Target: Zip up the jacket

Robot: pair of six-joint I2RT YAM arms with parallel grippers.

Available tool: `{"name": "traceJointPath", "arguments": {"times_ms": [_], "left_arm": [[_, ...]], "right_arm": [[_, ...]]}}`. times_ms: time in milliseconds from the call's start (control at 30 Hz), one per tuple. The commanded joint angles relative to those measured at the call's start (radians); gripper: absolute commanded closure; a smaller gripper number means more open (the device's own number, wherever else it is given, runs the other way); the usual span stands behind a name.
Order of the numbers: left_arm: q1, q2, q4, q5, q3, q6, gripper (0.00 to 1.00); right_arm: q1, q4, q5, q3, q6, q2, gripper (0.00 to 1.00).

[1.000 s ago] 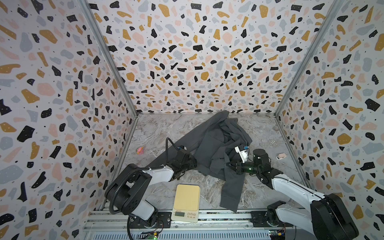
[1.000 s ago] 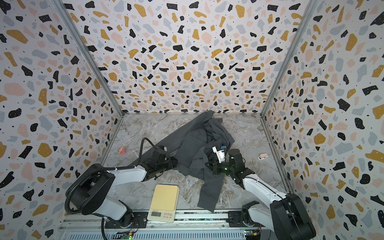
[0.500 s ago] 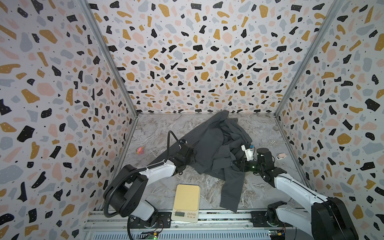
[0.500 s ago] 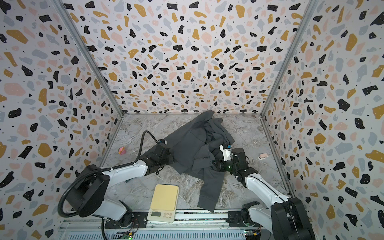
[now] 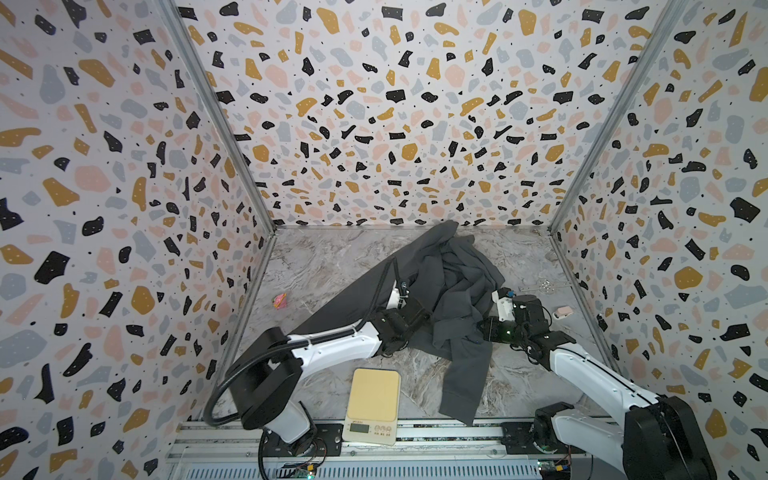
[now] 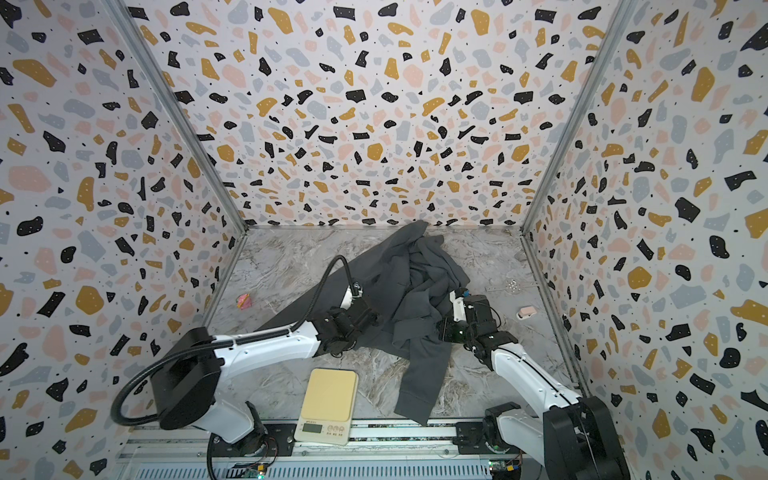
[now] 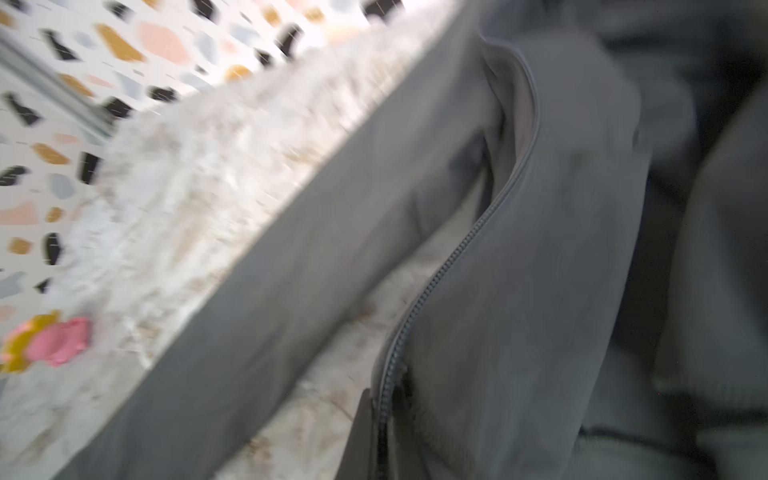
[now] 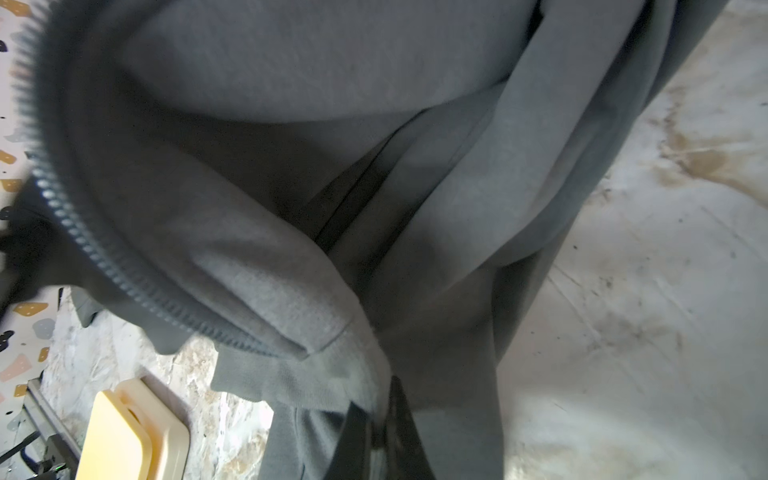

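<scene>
The dark grey jacket (image 5: 453, 286) (image 6: 415, 286) lies crumpled and unzipped on the marbled floor, one long part trailing toward the front rail. My left gripper (image 5: 419, 312) (image 6: 372, 316) is at its left edge. In the left wrist view it (image 7: 382, 436) is shut on the jacket's front edge, with the open zipper teeth (image 7: 449, 266) running out from between the jaws. My right gripper (image 5: 484, 328) (image 6: 440, 330) sits at the jacket's right side. The right wrist view shows it (image 8: 380, 432) shut on a fold of jacket fabric near the ribbed hem, with the other zipper half (image 8: 104, 266) curving away.
A cream kitchen scale (image 5: 374, 399) stands at the front between the arms. A pink-and-yellow scrap (image 5: 279, 300) lies near the left wall. A small pink object (image 5: 563, 312) and a clear metal piece (image 5: 544, 286) lie near the right wall. Patterned walls close three sides.
My left gripper has moved right along the jacket's edge and shut on the zipper edge. My right gripper, still shut, has shifted a little right and back with the fabric.
</scene>
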Motion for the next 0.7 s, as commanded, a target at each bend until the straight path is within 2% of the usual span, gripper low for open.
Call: {"name": "traceJointPath", "arguments": {"times_ms": [0,33,100,200,367,500,567,667], "left_arm": [[-0.038,0.062,-0.017,0.133,0.023,-0.042,0.8],[-0.046,0.073,-0.009,0.168,0.025,-0.048,0.62],[-0.058,0.069,0.014,0.234,0.021,-0.051,0.42],[-0.06,0.012,0.069,0.316,-0.013,-0.061,0.27],[-0.059,-0.104,0.046,0.345,-0.025,-0.049,0.17],[-0.027,-0.204,0.019,0.355,-0.043,0.026,0.11],[0.037,-0.259,0.036,0.39,-0.093,0.038,0.11],[0.189,-0.326,0.062,0.455,-0.194,0.004,0.11]], "right_arm": [[-0.004,-0.048,0.029,0.042,0.004,-0.028,1.0],[-0.004,-0.051,0.028,0.044,0.002,-0.032,1.0],[-0.004,-0.057,0.028,0.042,0.001,-0.04,1.0],[-0.004,-0.064,0.03,0.042,0.0,-0.05,1.0],[-0.004,-0.07,0.019,0.045,-0.001,-0.057,1.0],[-0.004,-0.07,0.01,0.047,-0.005,-0.054,1.0],[-0.004,-0.066,0.003,0.046,-0.007,-0.053,1.0],[-0.004,-0.062,-0.009,0.046,-0.007,-0.052,1.0]]}}
